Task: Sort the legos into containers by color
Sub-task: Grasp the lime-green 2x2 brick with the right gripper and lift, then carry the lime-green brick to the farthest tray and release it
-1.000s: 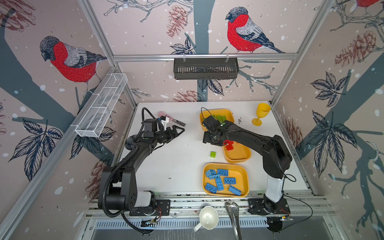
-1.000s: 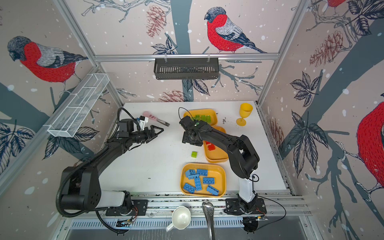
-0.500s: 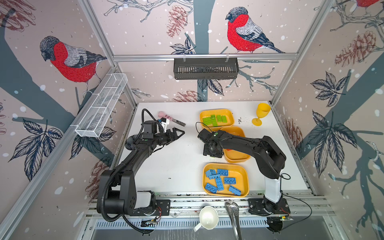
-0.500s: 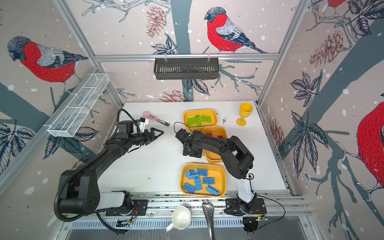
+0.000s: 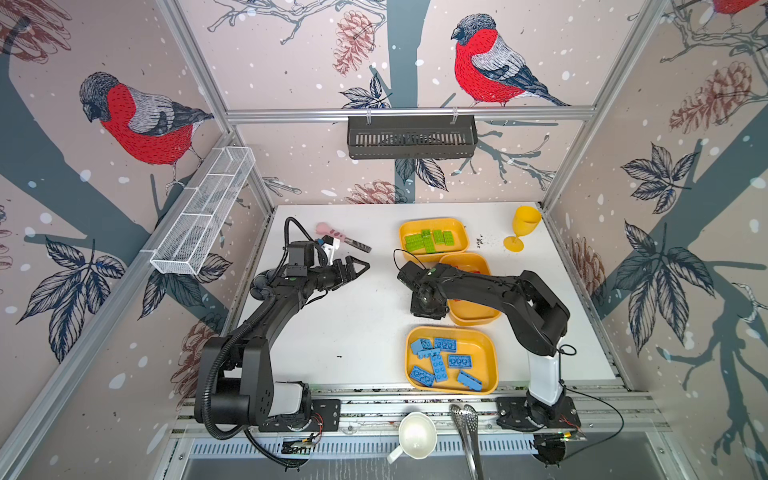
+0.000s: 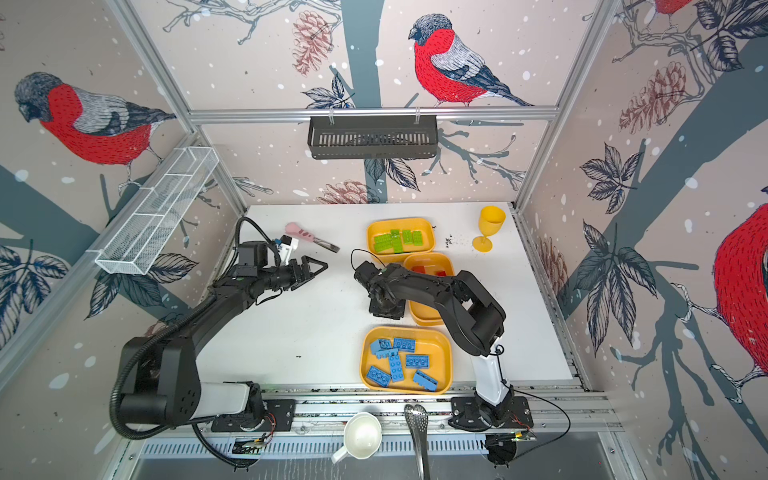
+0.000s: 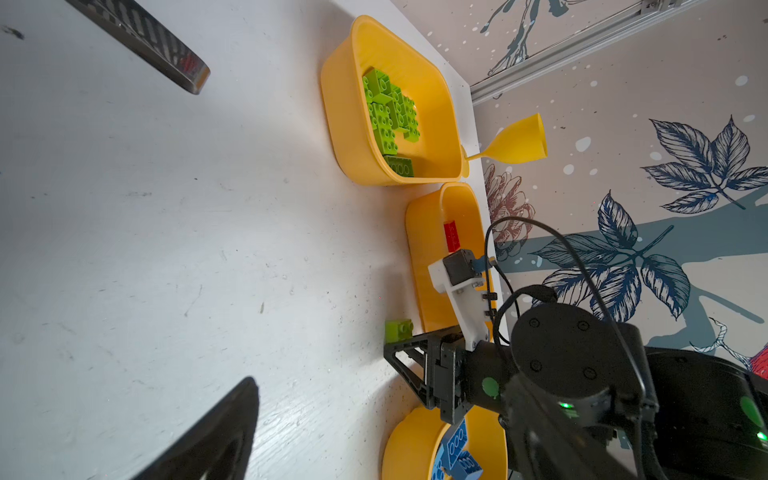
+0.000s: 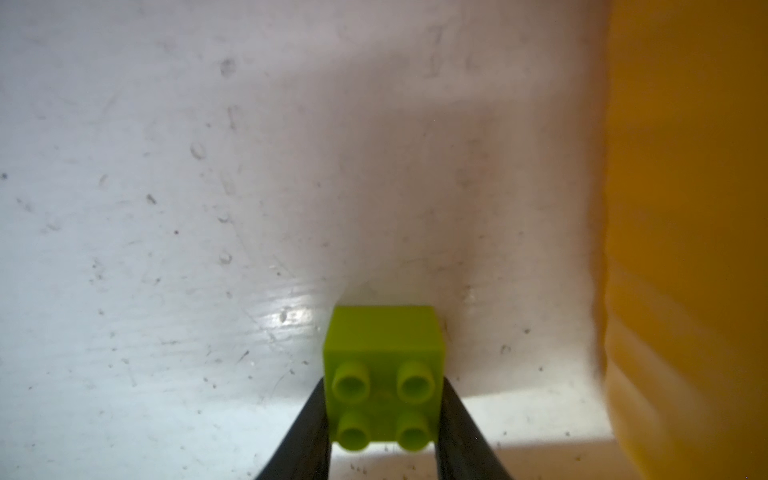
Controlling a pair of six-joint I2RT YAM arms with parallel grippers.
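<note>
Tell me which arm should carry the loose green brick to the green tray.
Right. The right gripper grips the green brick on the table, on the same side as the green tray; the left gripper hangs open, apart from it.

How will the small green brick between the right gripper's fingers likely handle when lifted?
The green brick looks like hard moulded plastic, so probably stiff and light. Its flat smooth sides, pinched by the right gripper, might slip or pivot. Squat and square on the table, it seems unlikely to roll.
</note>
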